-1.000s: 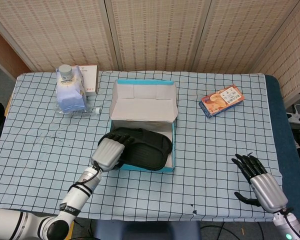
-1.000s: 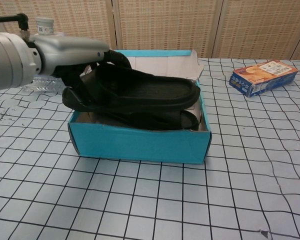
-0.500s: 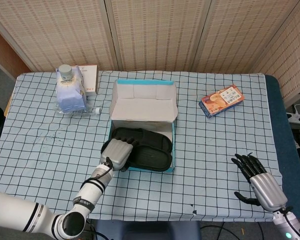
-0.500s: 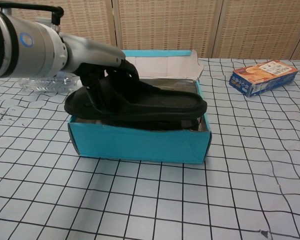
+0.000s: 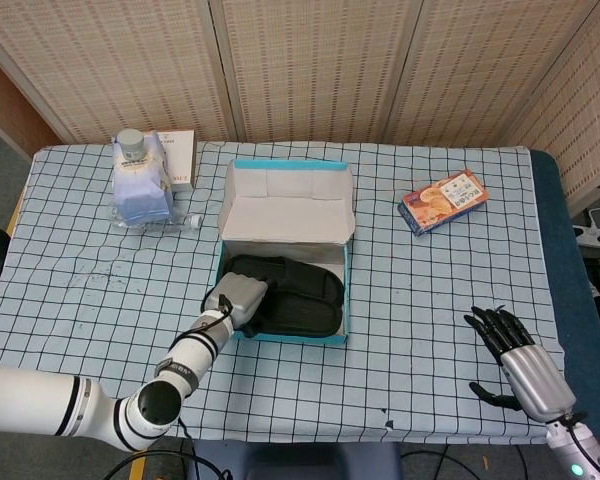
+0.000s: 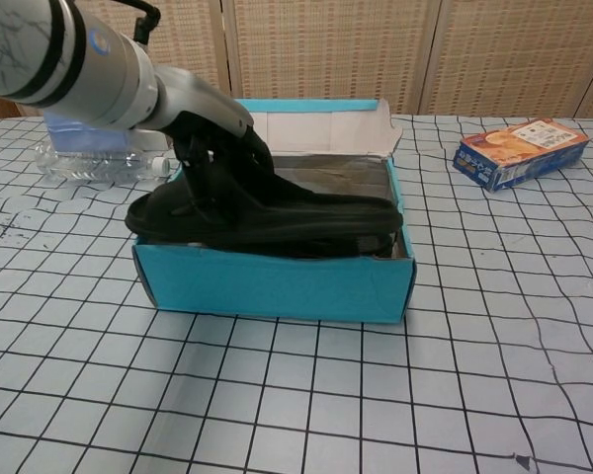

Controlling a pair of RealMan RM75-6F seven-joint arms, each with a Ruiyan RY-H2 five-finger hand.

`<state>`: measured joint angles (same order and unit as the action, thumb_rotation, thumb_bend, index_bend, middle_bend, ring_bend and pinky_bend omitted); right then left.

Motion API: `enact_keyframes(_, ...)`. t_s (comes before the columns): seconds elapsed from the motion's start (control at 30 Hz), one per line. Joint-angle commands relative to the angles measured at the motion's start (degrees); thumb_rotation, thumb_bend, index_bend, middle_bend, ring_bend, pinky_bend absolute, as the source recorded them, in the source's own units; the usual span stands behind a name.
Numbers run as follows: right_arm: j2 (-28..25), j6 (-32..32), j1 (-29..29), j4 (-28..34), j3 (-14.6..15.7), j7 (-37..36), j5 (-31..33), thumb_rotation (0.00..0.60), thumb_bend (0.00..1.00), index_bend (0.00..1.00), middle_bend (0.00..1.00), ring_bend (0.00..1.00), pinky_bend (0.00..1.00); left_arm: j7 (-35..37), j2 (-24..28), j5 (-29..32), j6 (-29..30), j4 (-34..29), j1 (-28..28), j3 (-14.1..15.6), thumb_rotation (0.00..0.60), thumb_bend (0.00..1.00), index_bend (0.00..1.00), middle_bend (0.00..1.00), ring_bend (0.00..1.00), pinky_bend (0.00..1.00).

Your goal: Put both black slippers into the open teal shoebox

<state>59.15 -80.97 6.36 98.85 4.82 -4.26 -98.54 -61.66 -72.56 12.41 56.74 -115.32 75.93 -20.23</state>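
Note:
The open teal shoebox (image 5: 346,300) (image 6: 277,286) stands mid-table, its lid upright at the back. My left hand (image 5: 238,298) (image 6: 212,148) grips the left end of a black slipper (image 5: 305,312) (image 6: 306,209). That slipper lies low across the box's top, and its left end sticks out slightly over the left wall. A second black slipper (image 5: 280,272) lies under it inside the box, mostly hidden. My right hand (image 5: 515,350) holds nothing, fingers apart, near the table's front right corner, far from the box.
An orange snack box (image 5: 444,201) (image 6: 519,153) lies to the right of the shoebox. At the back left are a clear water bottle (image 5: 140,185) (image 6: 99,158) and a small white carton (image 5: 182,160). The checked tablecloth runs to the table's front edge.
My left hand has lowered the slipper from above the box down onto the one inside, turning more over the box. My right hand has stayed put.

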Motion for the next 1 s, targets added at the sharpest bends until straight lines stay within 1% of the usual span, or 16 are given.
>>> enact_keyframes(0.03,0.01,0.04,0.04,0.01,-0.15,0.01,0.31,0.576,0.14,0.00,0.00,0.00,0.00,0.48,-0.13,3.50,-3.40,2.94,2.66,0.96,0.600,0.46,0.48,0.70,0.69,0.74)
enact_keyframes(0.17,-0.11,-0.35,-0.08,-0.01,-0.27,-0.22,0.49,0.576,0.14,0.00,0.00,0.00,0.00,-0.73,-0.43,8.28,-5.37,4.96,5.66,2.79,0.600,0.46,0.49,0.71,0.71,0.77)
enact_keyframes(0.33,-0.19,-0.32,0.02,-0.13,-0.25,-0.58,0.40,0.575,0.14,0.00,0.00,0.00,0.00,-1.43,0.08,11.66,-5.91,5.01,8.17,4.37,0.600,0.46,0.50,0.74,0.74,0.80)
enact_keyframes(0.53,-0.31,-0.42,0.10,-0.25,-0.29,-0.96,0.37,0.575,0.14,0.00,0.00,0.00,0.00,-1.90,-0.13,15.41,-7.27,6.54,10.37,5.96,0.600,0.46,0.50,0.75,0.75,0.81)
enact_keyframes(0.73,-0.38,-0.88,-0.15,-0.26,-0.30,-0.94,0.46,0.575,0.14,0.00,0.00,0.00,0.00,-2.83,-1.40,20.04,-11.89,11.35,11.56,8.04,0.600,0.46,0.50,0.76,0.76,0.82)
enact_keyframes(1.0,-0.24,-0.89,-0.14,-0.32,-0.40,-0.79,0.60,0.575,0.14,0.00,0.00,0.00,0.00,-4.45,-1.33,27.86,-21.55,16.55,12.66,10.83,0.600,0.46,0.50,0.76,0.76,0.83)
